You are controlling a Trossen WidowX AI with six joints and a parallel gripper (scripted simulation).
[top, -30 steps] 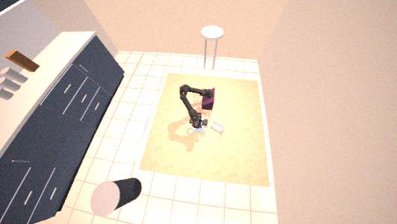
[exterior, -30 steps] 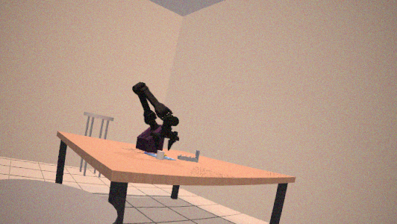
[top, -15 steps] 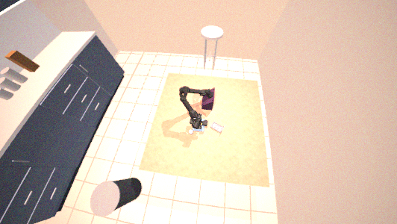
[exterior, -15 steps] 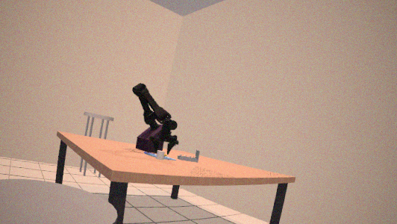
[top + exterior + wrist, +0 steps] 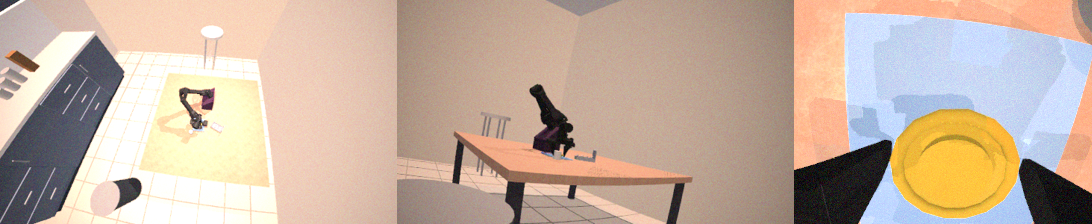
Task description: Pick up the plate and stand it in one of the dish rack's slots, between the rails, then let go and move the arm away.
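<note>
The yellow round plate [image 5: 954,180] lies flat on a light blue cloth [image 5: 914,70] in the wrist view. My gripper [image 5: 957,157] [image 5: 565,154] is open and low over the cloth, one black fingertip on each side of the plate's rim. The tips look very close to the rim; whether they touch it I cannot tell. In the top view the arm largely hides the plate. The small dish rack [image 5: 216,128] [image 5: 585,159] stands on the table, a little to the right of the cloth and the gripper. Its slots are too small to make out.
A small white cup [image 5: 191,131] [image 5: 557,154] stands at the cloth's edge, on the side away from the rack. The dark purple arm base [image 5: 208,101] [image 5: 546,139] stands behind the cloth. The wooden table [image 5: 224,160] [image 5: 546,168] carries everything.
</note>
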